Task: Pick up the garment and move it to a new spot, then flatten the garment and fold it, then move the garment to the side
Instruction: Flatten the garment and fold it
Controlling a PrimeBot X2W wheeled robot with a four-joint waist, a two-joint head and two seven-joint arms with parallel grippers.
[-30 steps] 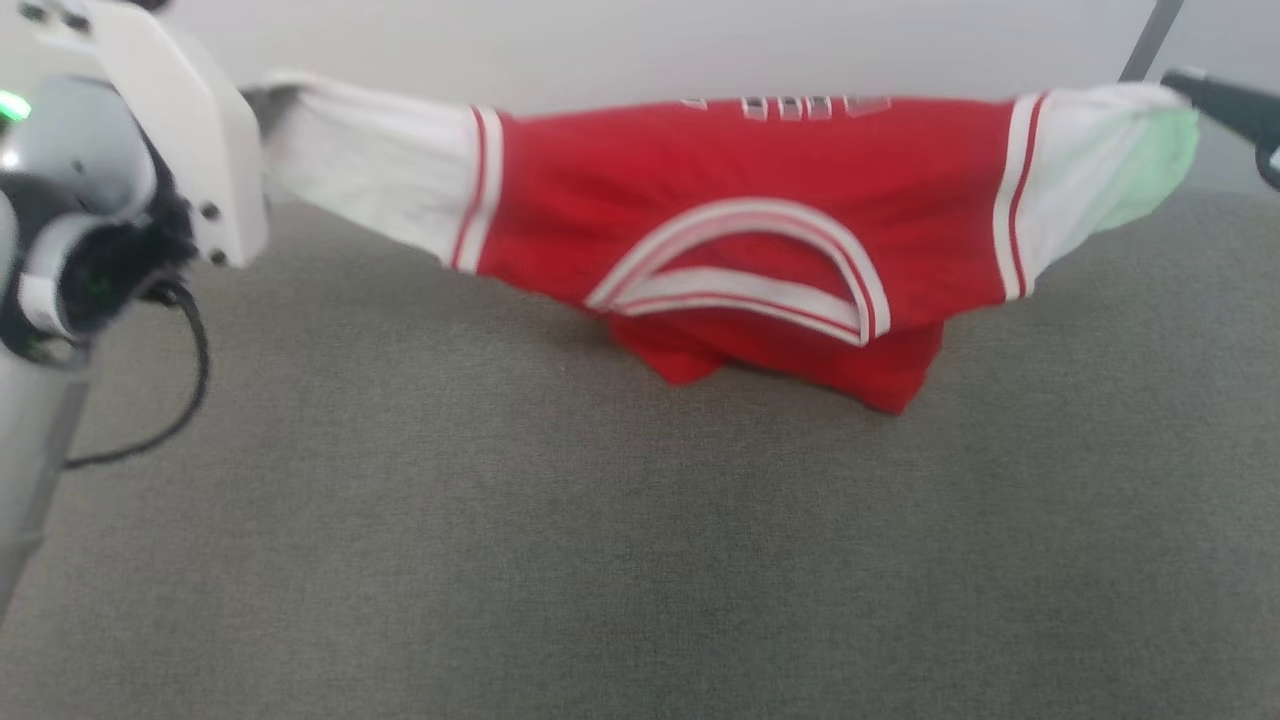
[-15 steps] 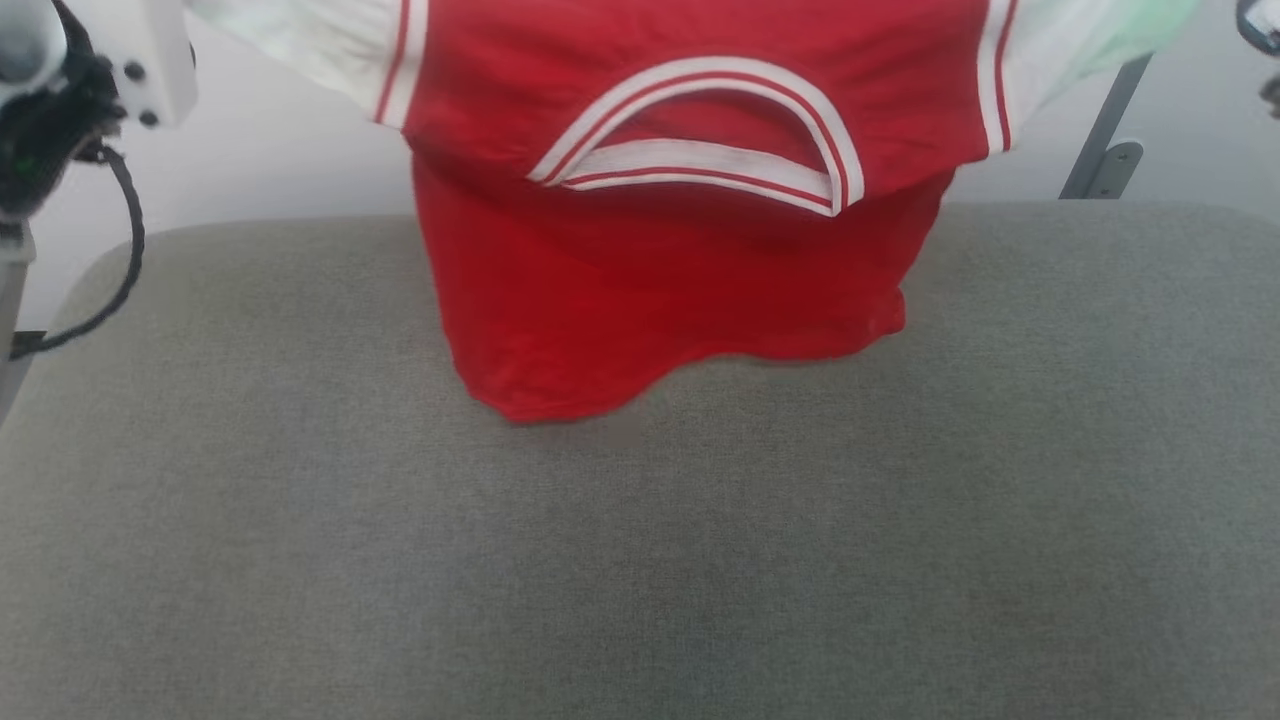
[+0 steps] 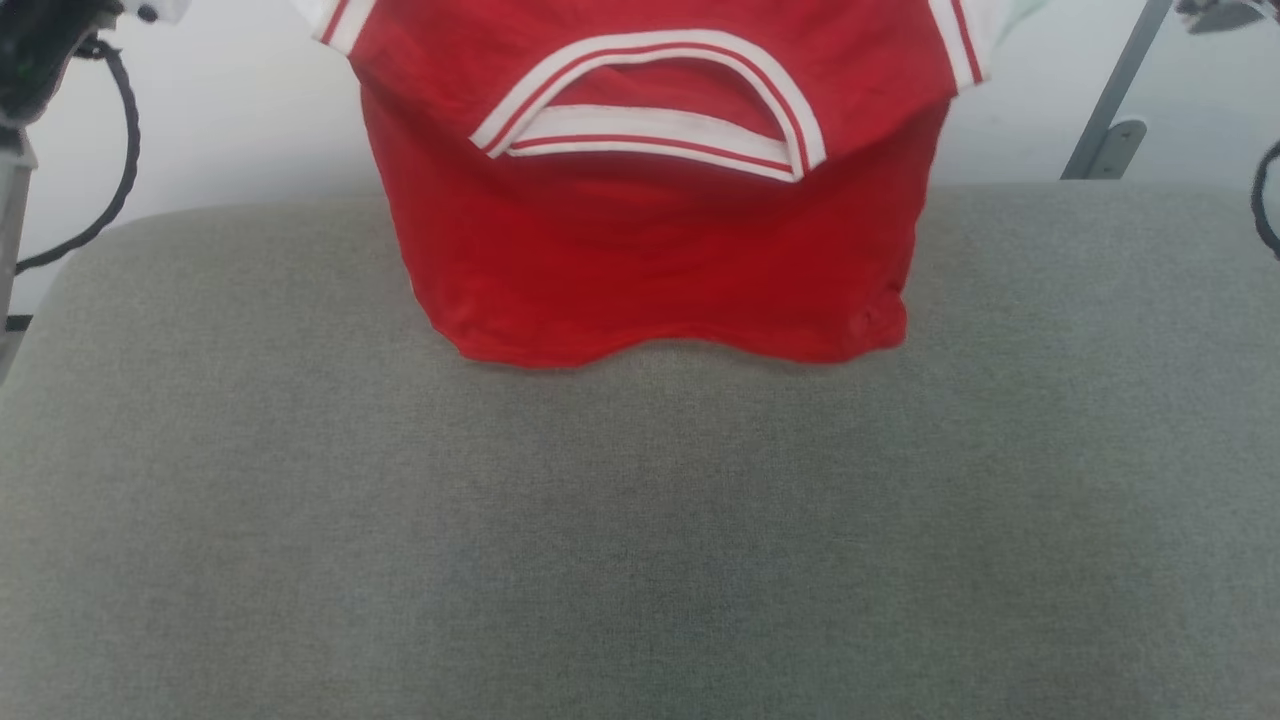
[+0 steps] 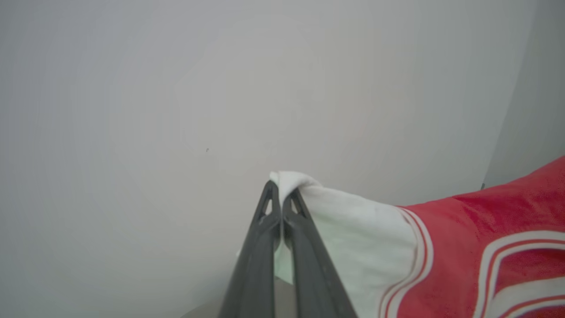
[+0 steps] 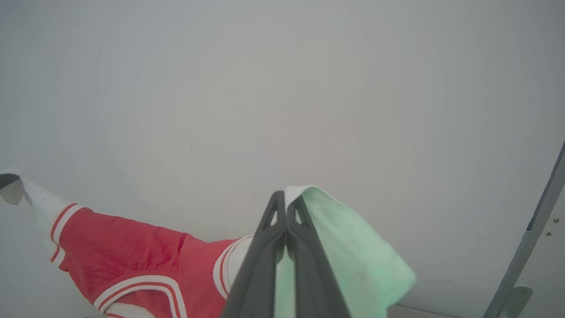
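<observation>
The garment (image 3: 650, 250) is a red jersey with a white-and-red collar (image 3: 650, 120). It hangs spread between my two grippers, back face toward the head view. Its hem (image 3: 680, 350) is level with the far part of the grey padded surface (image 3: 640, 540); I cannot tell whether it touches. In the left wrist view my left gripper (image 4: 280, 194) is shut on the tip of one white sleeve (image 4: 353, 221). In the right wrist view my right gripper (image 5: 285, 204) is shut on the other sleeve (image 5: 348, 247), which looks pale green there. The print is hidden.
A white wall stands behind the padded surface. A grey metal post (image 3: 1110, 110) rises at the back right. A black cable (image 3: 120, 150) loops from my left arm (image 3: 30, 50) at the upper left. The near half of the surface is bare grey fabric.
Both grippers have lifted the garment, so its red body now hangs down open instead of lying bunched on the surface. The head view has also shifted, and the gripped ends of the sleeves are now out of its sight.
</observation>
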